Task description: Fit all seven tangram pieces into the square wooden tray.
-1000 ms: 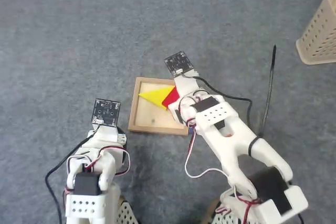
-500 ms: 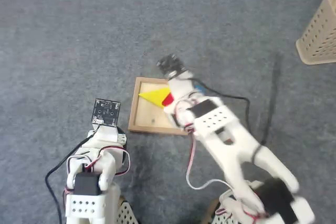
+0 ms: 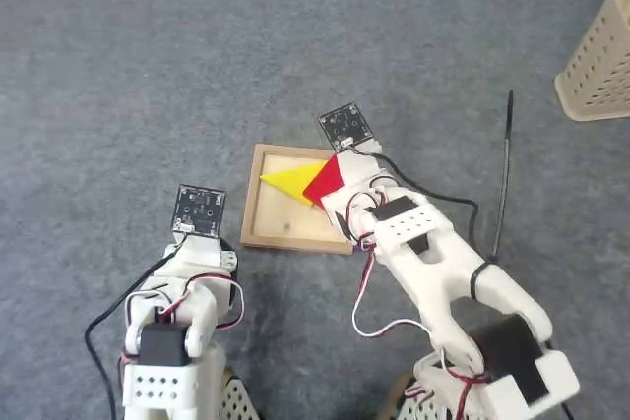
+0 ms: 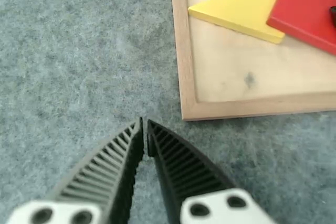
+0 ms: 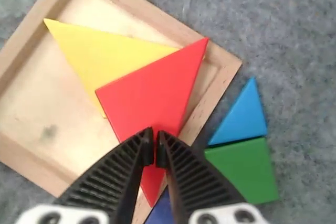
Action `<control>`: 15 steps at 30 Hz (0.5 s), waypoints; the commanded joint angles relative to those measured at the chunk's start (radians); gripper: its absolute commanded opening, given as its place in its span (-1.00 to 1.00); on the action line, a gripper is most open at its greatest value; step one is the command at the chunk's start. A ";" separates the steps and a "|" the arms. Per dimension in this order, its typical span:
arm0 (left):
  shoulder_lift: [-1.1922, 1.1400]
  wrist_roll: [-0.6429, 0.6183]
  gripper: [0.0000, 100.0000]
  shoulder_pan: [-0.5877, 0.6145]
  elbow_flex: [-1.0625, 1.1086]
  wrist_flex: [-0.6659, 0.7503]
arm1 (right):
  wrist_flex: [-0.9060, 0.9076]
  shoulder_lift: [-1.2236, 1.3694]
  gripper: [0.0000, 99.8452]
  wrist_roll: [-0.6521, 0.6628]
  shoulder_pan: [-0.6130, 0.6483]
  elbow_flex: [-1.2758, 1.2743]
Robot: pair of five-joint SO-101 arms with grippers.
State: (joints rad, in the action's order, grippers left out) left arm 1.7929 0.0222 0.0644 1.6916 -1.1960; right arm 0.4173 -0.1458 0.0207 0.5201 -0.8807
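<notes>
Looking for the red triangle (image 3: 325, 180), where is it now?
— Centre frame, more exposed than a second ago, straddling the right rim of the tray (image 3: 250, 204) over the yellow triangle (image 3: 285, 182); right pincer (image 5: 154, 141) clenched, tips on it. Unseated.

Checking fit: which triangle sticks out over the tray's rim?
The red triangle: it crosses the tray rim; the yellow triangle lies inside, the blue triangle on the carpet.

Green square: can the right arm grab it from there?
Probably yes. The green square lies uncovered on the carpet close beside the right gripper, which is shut and must open first.
</notes>
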 commanded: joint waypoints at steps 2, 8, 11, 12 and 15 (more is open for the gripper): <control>0.003 -0.009 -0.98 0.006 -0.005 -0.005 | 0.022 -0.004 -0.99 0.023 0.038 0.012; 0.003 -0.009 -0.98 0.006 -0.005 -0.005 | 0.077 -0.004 -0.99 0.021 0.130 0.012; 0.003 -0.009 -0.98 0.006 -0.005 -0.005 | 0.081 -0.004 -0.99 0.021 0.150 0.012; 0.003 -0.009 -0.98 0.006 -0.005 -0.005 | 0.081 -0.005 -0.99 0.021 0.147 0.012; 0.003 -0.009 -0.98 0.006 -0.005 -0.005 | 0.084 -0.035 -0.99 0.023 0.124 0.012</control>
State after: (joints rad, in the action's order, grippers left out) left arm 1.7929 0.0222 0.0644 1.6916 -1.1960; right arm 0.4772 -0.1473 0.0207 0.6444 -0.8792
